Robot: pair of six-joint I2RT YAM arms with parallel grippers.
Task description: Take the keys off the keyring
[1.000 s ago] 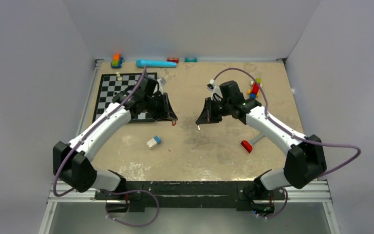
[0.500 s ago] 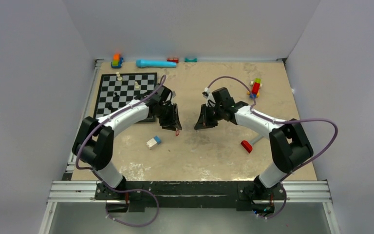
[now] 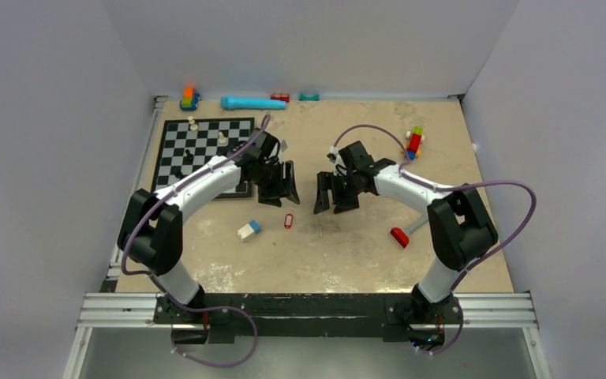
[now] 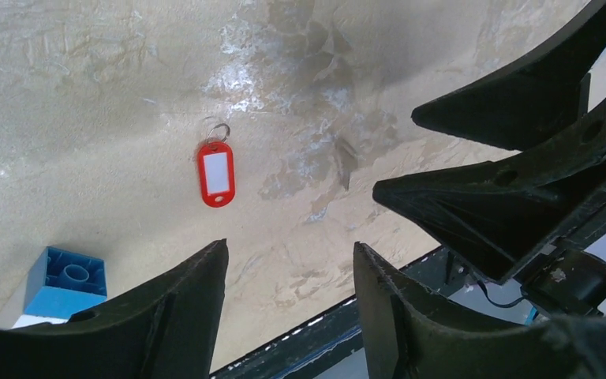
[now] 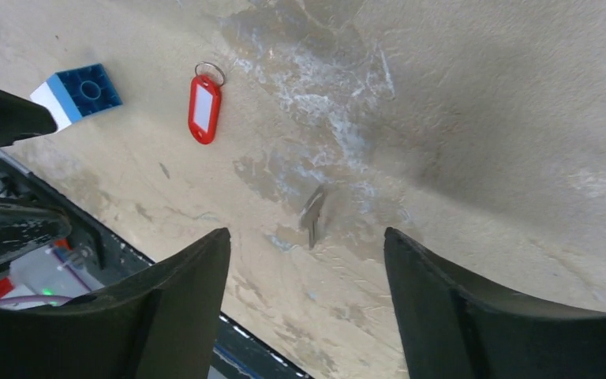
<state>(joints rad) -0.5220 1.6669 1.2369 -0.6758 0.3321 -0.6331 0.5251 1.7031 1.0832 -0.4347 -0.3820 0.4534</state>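
Observation:
The keyring [image 4: 218, 131], a small metal ring on a red tag [image 4: 216, 174], lies flat on the table [image 3: 347, 253], also visible as the red tag [image 3: 288, 220] [image 5: 203, 109]. A single silver key [image 5: 312, 213] [image 4: 346, 158] lies apart from the ring, to its right [image 3: 320, 230]. My left gripper [image 3: 282, 183] [image 4: 290, 260] hovers open and empty just behind the tag. My right gripper [image 3: 333, 193] [image 5: 308, 245] hovers open and empty behind the key.
A blue-and-white block [image 3: 248, 230] [image 5: 79, 91] lies left of the tag. A chessboard [image 3: 197, 150] with a few pieces sits at the back left. A red object [image 3: 399, 237] lies to the right, stacked bricks [image 3: 414, 142] at the back right, and a blue cylinder [image 3: 252, 103] along the back edge.
Both grippers have opened. The red tag with its ring dropped from the left gripper onto the table, and the key dropped from the right gripper.

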